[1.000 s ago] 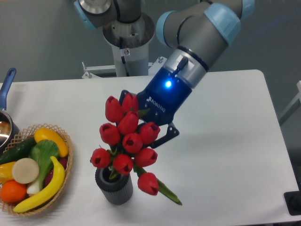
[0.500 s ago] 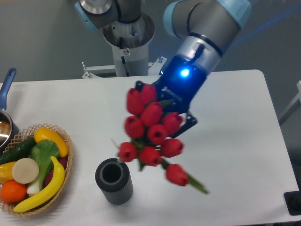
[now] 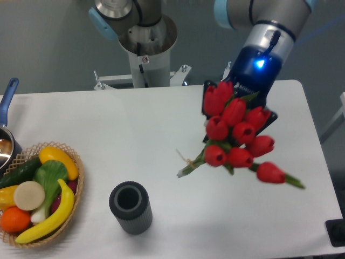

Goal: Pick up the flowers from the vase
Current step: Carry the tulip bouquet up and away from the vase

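Flowers (image 3: 235, 132) hang in the air over the right half of the table (image 3: 161, 118), clear of the vase (image 3: 130, 208) and well apart from it.

At the far left edge a blue pot handle (image 3: 9, 91) shows above a sliver of metal pot (image 3: 5, 147). Just below sits a wicker basket (image 3: 73, 162) holding a banana (image 3: 51, 218), an orange (image 3: 14, 219), a cucumber (image 3: 19, 172) and other produce.

Right of the basket, the vase stands upright near the front edge, its round hollow empty.

Further right, the stem ends (image 3: 188, 167) of the bunch point down and left, with twine near them, while the red buds spread up and right. One bud (image 3: 269, 172) sticks out lower right on a green stem.

Behind the buds, the gripper (image 3: 240, 108) with a lit blue light grasps the bunch; its fingers are mostly hidden by the blooms.
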